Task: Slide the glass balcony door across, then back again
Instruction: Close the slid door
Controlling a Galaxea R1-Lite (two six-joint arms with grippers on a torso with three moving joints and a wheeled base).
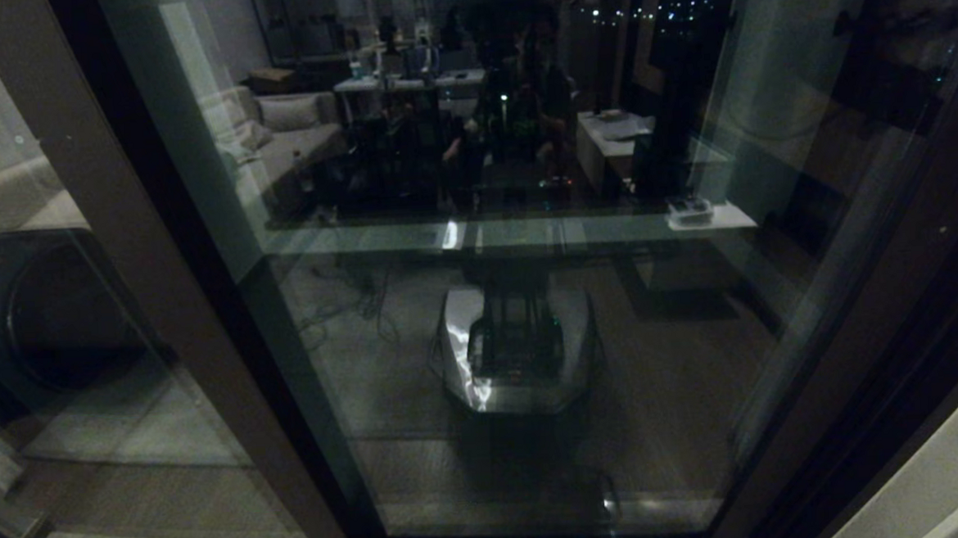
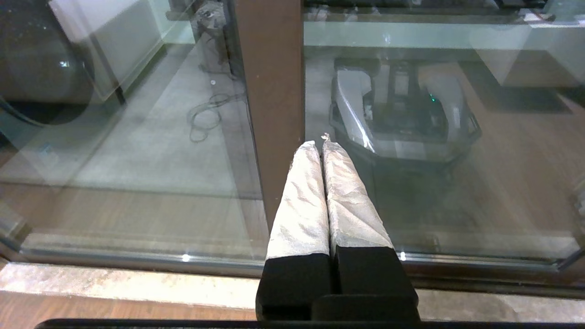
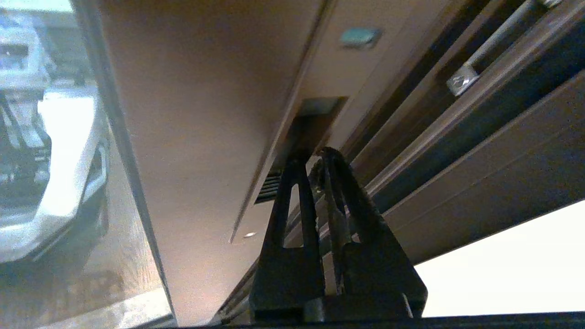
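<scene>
The glass balcony door [image 1: 531, 315] fills the head view, and its dark brown stile [image 1: 882, 297] runs down the right side. Neither gripper shows there. In the right wrist view my right gripper [image 3: 315, 157] is shut, its black fingertips set into the lower end of the narrow black handle slot [image 3: 315, 121] in the stile [image 3: 196, 114]. A small screw [image 3: 249, 235] sits below the slot. My left gripper [image 2: 320, 144] is shut and holds nothing. Its white-wrapped fingers [image 2: 301, 201] point at the plain brown post [image 2: 269, 82], close to the glass.
The robot's own base mirrors in the pane [image 1: 516, 357]. A dark round appliance [image 1: 46, 308] stands behind the left pane [image 1: 60, 406]. A pale stone sill [image 2: 128, 283] and the bottom track [image 2: 137, 260] run below. A white wall [image 3: 507, 265] lies right of the door frame rails [image 3: 457, 137].
</scene>
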